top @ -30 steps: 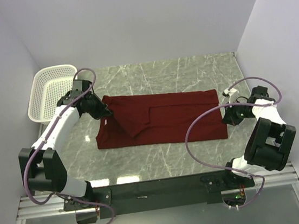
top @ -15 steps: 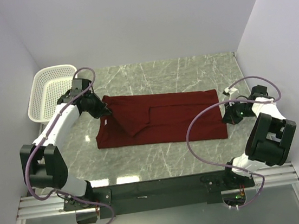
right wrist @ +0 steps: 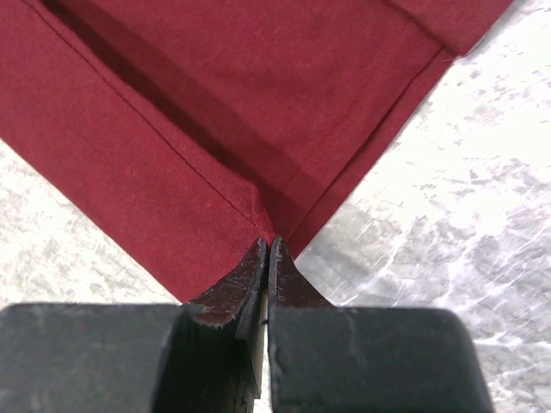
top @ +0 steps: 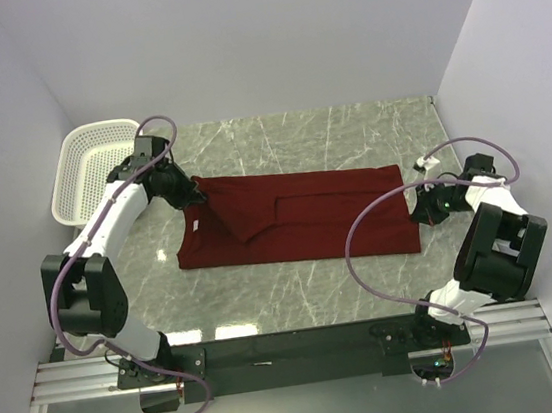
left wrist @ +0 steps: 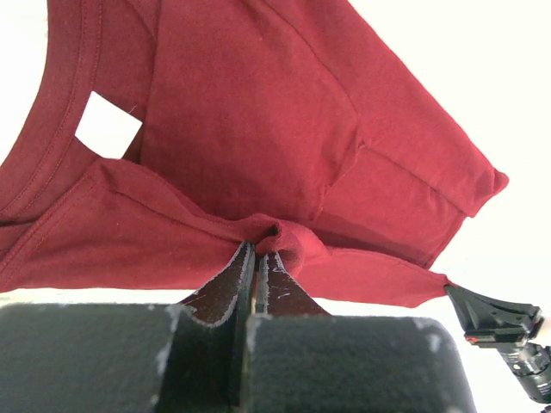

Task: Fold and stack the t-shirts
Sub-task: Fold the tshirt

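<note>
Lying on the marble table (top: 348,132), the maroon t-shirt (top: 303,218) runs its long axis left to right between the 2 arms, collar end toward the left. The left gripper (top: 198,200) has its jaws shut on a fold of cloth at the shoulder, near the white neck label (left wrist: 108,126). The right gripper (right wrist: 265,248) is clamped on the hem corner at the opposite end. Each arm holds its nearer end, so the next fold probably needs both moving together across that axis. A white perforated basket (top: 86,174) sits far left.

Maroon t-shirt (top: 297,217), white basket (top: 76,176), grey-veined marble table (top: 347,127).
</note>
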You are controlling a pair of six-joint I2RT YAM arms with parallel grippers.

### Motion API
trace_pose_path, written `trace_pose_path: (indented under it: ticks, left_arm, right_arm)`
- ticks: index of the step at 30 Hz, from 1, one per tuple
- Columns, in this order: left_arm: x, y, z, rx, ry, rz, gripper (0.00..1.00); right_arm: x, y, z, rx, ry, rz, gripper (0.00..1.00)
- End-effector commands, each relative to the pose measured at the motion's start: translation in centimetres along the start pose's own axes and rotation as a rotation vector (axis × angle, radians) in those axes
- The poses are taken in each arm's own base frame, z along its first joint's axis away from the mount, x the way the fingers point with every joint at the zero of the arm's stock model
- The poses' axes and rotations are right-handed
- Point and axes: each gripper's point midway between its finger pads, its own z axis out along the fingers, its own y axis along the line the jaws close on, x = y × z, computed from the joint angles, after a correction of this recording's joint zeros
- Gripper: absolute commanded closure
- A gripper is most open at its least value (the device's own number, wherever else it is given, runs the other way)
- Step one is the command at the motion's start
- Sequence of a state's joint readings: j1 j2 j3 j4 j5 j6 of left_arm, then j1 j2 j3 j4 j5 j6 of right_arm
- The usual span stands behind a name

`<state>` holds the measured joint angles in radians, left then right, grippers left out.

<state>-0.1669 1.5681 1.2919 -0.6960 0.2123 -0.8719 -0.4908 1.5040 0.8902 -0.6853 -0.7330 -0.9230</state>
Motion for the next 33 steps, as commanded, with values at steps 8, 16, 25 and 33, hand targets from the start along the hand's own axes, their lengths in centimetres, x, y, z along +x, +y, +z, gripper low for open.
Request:
trace_pose_path:
  ticks: [8, 16, 25, 33]
  left_arm:
    - [-1.7, -1.0, -0.2, 0.039, -0.041, 0.024, 0.99]
    - [-2.1, -1.3, -0.1, 0.04, -0.04, 0.024, 0.99]
    - [-2.1, -0.9, 0.1, 0.034, -0.04, 0.021, 1.0]
    - [-2.2, -0.8, 0.0, 0.031, -0.04, 0.021, 1.0]
  right_arm:
    - [-2.1, -2.6, -0.3, 0.047, -0.035, -0.009, 1.0]
    - [-2.2, -2.8, 0.0, 0.044, -0.036, -0.003, 1.0]
    - [-2.6, -3.2, -0.1, 0.047, -0.039, -0.001, 1.0]
    - [-2.7, -3.5, 0.0, 0.05, -0.037, 0.004, 1.0]
